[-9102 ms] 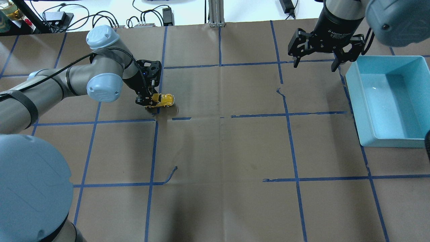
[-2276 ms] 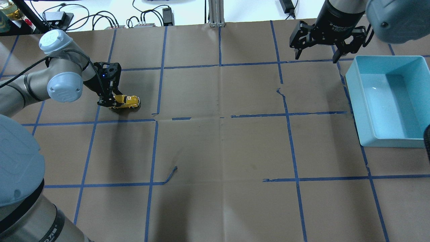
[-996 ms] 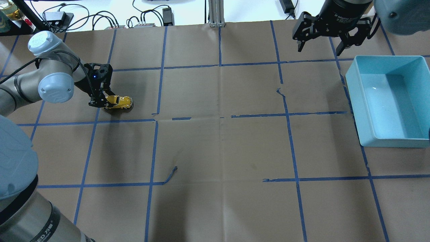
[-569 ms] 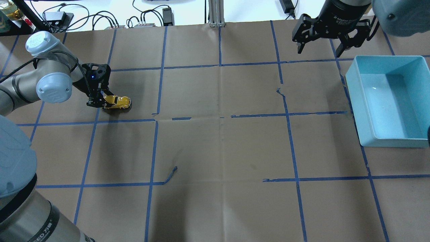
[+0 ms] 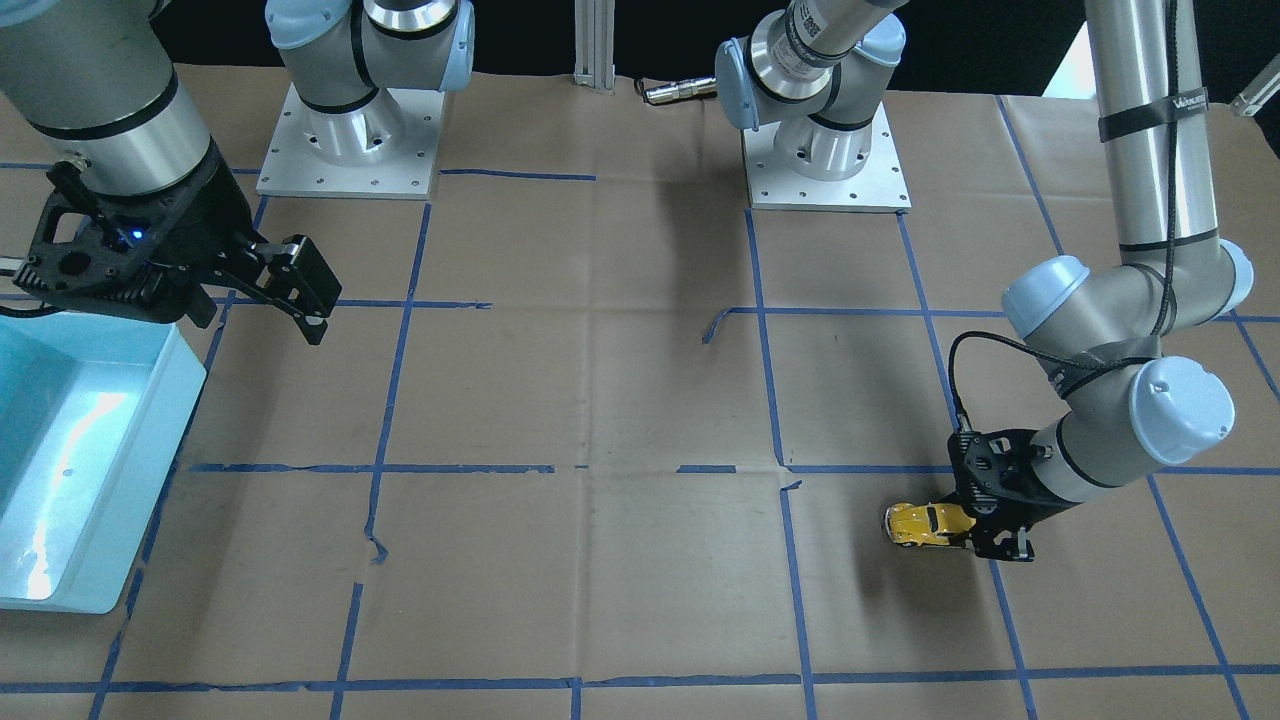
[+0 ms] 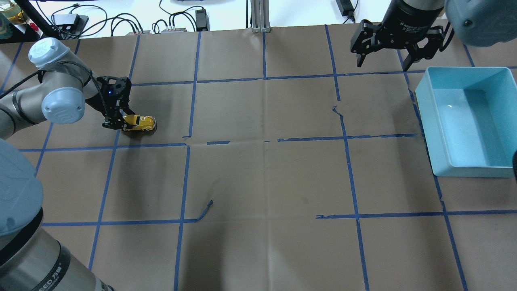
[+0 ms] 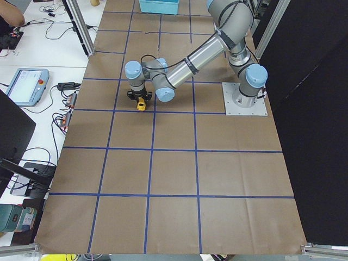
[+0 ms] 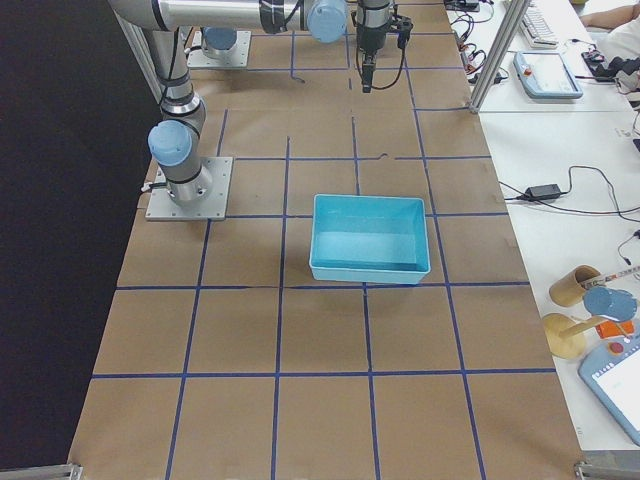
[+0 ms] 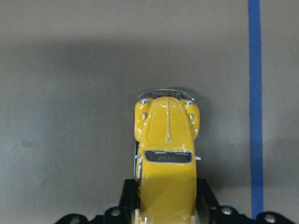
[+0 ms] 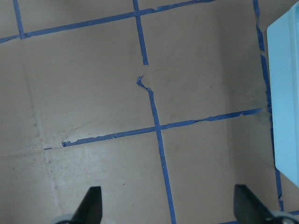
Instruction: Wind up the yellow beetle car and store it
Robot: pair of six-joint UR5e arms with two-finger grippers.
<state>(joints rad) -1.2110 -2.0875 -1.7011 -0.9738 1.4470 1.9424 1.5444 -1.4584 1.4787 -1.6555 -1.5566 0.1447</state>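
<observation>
The yellow beetle car [image 6: 140,122] is held by its rear in my left gripper [image 6: 121,122], which is shut on it, low at the brown paper at the left of the table. The car's nose points toward the table's middle. It also shows in the front view [image 5: 922,523], the left wrist view [image 9: 167,154] and the exterior left view [image 7: 141,104]. My right gripper [image 6: 382,66] is open and empty, held high at the back right, next to the light blue bin [image 6: 464,70].
The bin also shows in the front view [image 5: 60,480], the exterior right view [image 8: 368,240] and the right wrist view [image 10: 285,93], and nothing lies in it. Blue tape lines grid the brown paper [image 6: 266,178]. Cables and power bricks lie beyond the far edge.
My left gripper has dragged the car leftward across the paper, by about one grid square since the oldest frame and slightly in the last second. The right gripper has shifted a little toward the far edge.
</observation>
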